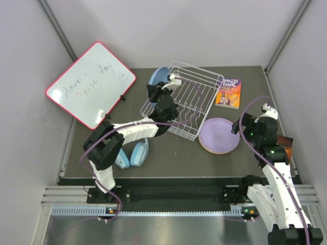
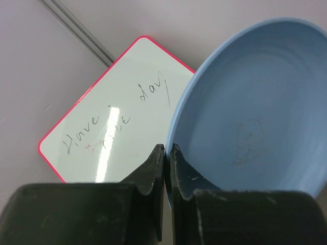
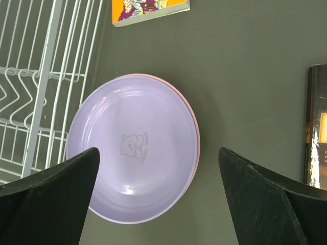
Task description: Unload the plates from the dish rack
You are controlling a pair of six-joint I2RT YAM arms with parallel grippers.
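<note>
My left gripper (image 1: 155,92) is shut on the rim of the blue plate (image 1: 159,76), which is held in the air above the left end of the white wire dish rack (image 1: 196,84). In the left wrist view the fingertips (image 2: 159,153) pinch the blue plate's (image 2: 250,112) edge. The purple plate (image 1: 218,132) lies flat on the table right of the rack, on top of the pink plate (image 3: 197,148), whose rim just shows. My right gripper (image 3: 158,150) is open and empty above the purple plate (image 3: 135,148). The orange-yellow plate is hidden or out of view.
A red-framed whiteboard (image 1: 92,84) lies at the far left and shows in the left wrist view (image 2: 112,112). Light blue headphones (image 1: 134,154) lie by the left arm. An orange book (image 1: 228,93) lies right of the rack, and a dark book (image 1: 285,145) near the right edge.
</note>
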